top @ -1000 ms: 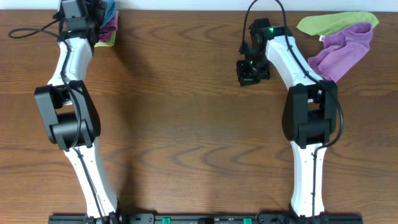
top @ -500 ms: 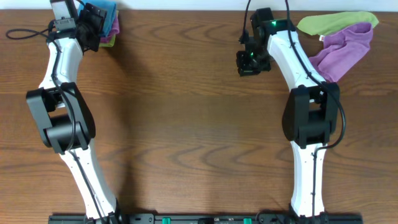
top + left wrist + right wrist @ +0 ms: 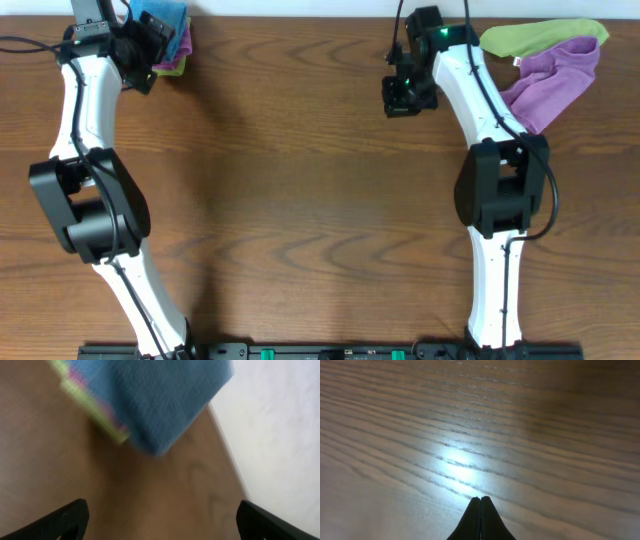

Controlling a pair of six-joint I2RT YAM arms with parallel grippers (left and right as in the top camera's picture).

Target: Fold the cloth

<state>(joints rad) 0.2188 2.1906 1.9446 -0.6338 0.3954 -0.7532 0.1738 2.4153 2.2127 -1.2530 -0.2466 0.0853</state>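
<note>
sky-blue cloth [image 3: 165,17] tops the pile [image 3: 182,42] at far left; your left gripper [image 3: 161,514], fingers apart, faces it, right gripper [image 3: 480,505] pressed together, empty: back away from the pile.

White shells on left arm [image 3: 78,100] and right arm [image 3: 470,85], with bulky black elbow joints [image 3: 85,205]. Thin black cables [image 3: 30,42] off the wrists; green lights [image 3: 437,38] glowing on the right. Matte black, tapered fingers [image 3: 481,520].
</note>
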